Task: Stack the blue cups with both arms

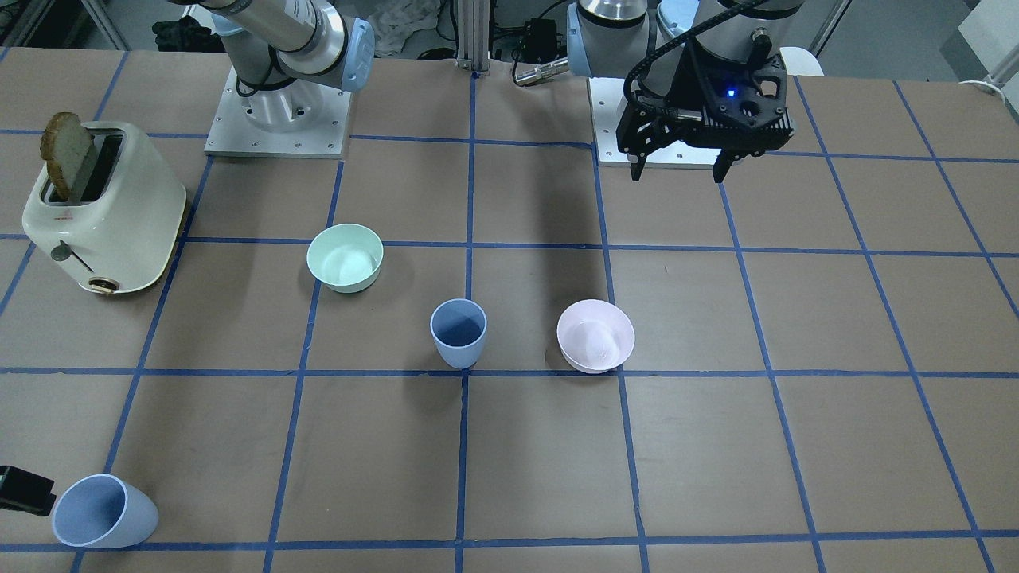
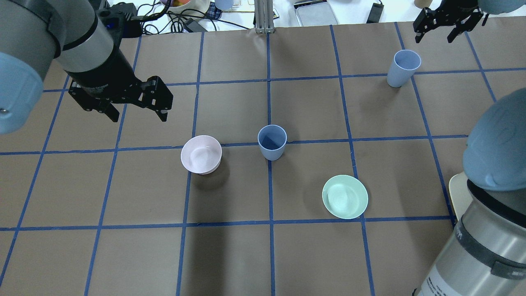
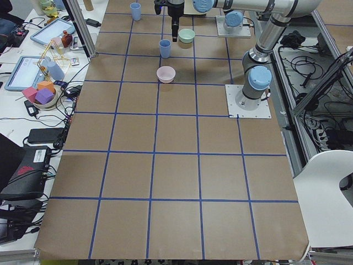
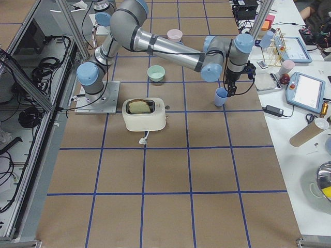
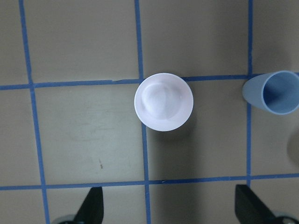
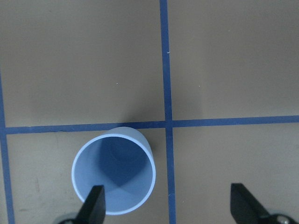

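Observation:
One blue cup [image 2: 272, 142] stands upright mid-table, between the pink and green bowls; it also shows in the front view [image 1: 458, 333]. The second blue cup [image 2: 404, 68] stands upright at the far right, and shows in the front view [image 1: 103, 511]. My right gripper [image 2: 440, 32] hovers open and empty just beyond it. In the right wrist view [image 6: 170, 205] this cup [image 6: 113, 177] sits under the left finger, off-centre. My left gripper [image 2: 135, 113] is open and empty, raised near the pink bowl [image 2: 201, 154]. The left wrist view shows the bowl [image 5: 163, 101] and the middle cup [image 5: 275, 92].
A mint-green bowl [image 2: 345, 196] sits right of centre, nearer the robot. A cream toaster [image 1: 103, 211] holding a slice of bread stands near the right arm's base. Blue tape lines grid the brown table [image 2: 123, 255]. Tablets and clutter lie beyond the far edge.

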`<state>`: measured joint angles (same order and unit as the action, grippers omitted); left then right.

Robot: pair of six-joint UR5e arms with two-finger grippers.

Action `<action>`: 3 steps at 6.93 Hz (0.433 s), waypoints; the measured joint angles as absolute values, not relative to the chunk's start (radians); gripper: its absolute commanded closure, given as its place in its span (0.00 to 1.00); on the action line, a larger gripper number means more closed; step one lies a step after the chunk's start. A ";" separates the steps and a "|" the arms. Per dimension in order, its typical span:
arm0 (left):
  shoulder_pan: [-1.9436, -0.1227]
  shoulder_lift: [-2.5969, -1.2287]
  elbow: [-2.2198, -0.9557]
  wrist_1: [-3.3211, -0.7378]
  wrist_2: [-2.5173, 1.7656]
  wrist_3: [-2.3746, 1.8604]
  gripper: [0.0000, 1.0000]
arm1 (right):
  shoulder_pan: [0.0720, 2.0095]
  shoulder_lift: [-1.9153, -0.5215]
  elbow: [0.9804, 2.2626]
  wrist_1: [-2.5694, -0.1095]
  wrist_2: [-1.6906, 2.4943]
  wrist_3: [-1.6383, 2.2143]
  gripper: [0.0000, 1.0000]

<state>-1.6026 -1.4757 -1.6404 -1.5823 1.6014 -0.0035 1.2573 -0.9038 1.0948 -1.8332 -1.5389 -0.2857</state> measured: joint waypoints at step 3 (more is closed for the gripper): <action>-1.594 -1.488 -1.626 -1.567 1.604 0.006 0.00 | 1.250 -0.867 1.123 -1.812 -1.502 -0.322 0.35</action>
<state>-1.5938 -1.4880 -1.6265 -1.5671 1.6043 0.0057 1.2495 -0.8670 1.1226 -1.8122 -1.5022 -0.3217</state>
